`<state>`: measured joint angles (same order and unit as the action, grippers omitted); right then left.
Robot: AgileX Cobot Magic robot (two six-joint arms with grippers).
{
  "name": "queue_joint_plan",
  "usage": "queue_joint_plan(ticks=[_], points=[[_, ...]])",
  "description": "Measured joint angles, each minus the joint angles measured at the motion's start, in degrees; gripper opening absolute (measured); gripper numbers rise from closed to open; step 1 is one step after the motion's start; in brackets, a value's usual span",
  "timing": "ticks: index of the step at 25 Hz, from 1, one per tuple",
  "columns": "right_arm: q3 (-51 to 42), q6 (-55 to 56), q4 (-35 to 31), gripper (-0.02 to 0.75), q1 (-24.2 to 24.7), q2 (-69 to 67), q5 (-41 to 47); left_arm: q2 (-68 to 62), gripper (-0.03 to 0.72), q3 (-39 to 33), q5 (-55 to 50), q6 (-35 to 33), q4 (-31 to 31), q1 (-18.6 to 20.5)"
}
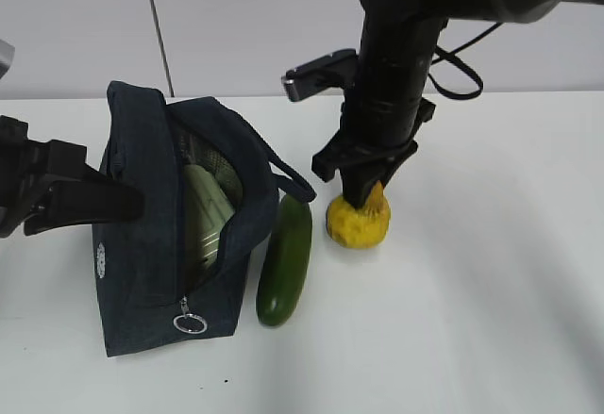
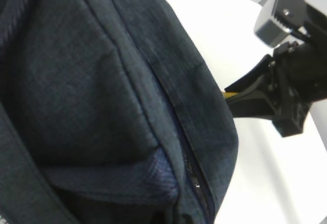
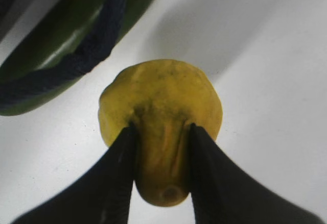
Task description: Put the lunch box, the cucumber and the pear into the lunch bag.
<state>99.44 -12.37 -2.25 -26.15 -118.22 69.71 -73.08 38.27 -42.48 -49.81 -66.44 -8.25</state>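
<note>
Down near the middle of the white worktop, the right claw stands upright over the pear, its two dark fingers clamped on either side of the fruit's narrow neck. The right wrist view shows both fingers pressed against the yellow, lumpy skin, with the pear's wider body just off the worktop surface.

Just beside the pear, on the side toward the left edge, the cucumber lies lengthwise, one rounded end pointing to the near edge and the other to the far edge. It is close to the pear but apart from it. The bag's padded handle loops across the cucumber's far end.

The lunch bag sits toward the left edge of the worktop, touching or almost touching the cucumber along its side. Its zipper is open, the metal ring pull hanging at the near end of the opening. Inside the opening the pale green lid of the lunch box shows, tilted within the bag.

At the left edge, the left claw reaches in against the outer side of the bag. The left wrist view is filled with navy fabric, and this claw is closed.
</note>
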Motion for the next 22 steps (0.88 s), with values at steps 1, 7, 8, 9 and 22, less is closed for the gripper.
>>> queue_joint_plan(ticks=[1, 7, 8, 9, 22], points=[[1.0, 0.0, 0.0, 0.251, 0.0, 0.5, 0.0, 0.0, -0.013, 0.0, 0.0, 0.0, 0.0, 0.0], [7.8, 0.2, -1.1, 0.251, 0.0, 3.9, 0.5, 0.0, -0.013, 0.0, 0.0, 0.0, 0.0, 0.0], [9.0, 0.2, -1.8, 0.251, 0.0, 4.4, 0.7, 0.0, -0.013, 0.0, 0.0, 0.0, 0.0, 0.0], [10.0, 0.2, -2.9, 0.251, 0.0, 4.7, 0.8, 0.0, -0.013, 0.0, 0.0, 0.0, 0.0, 0.0], [15.0, -3.1, -22.7, 0.249, 0.0, 5.0, 0.5, 0.0, -0.013, 0.0, 0.0, 0.0, 0.0, 0.0]])
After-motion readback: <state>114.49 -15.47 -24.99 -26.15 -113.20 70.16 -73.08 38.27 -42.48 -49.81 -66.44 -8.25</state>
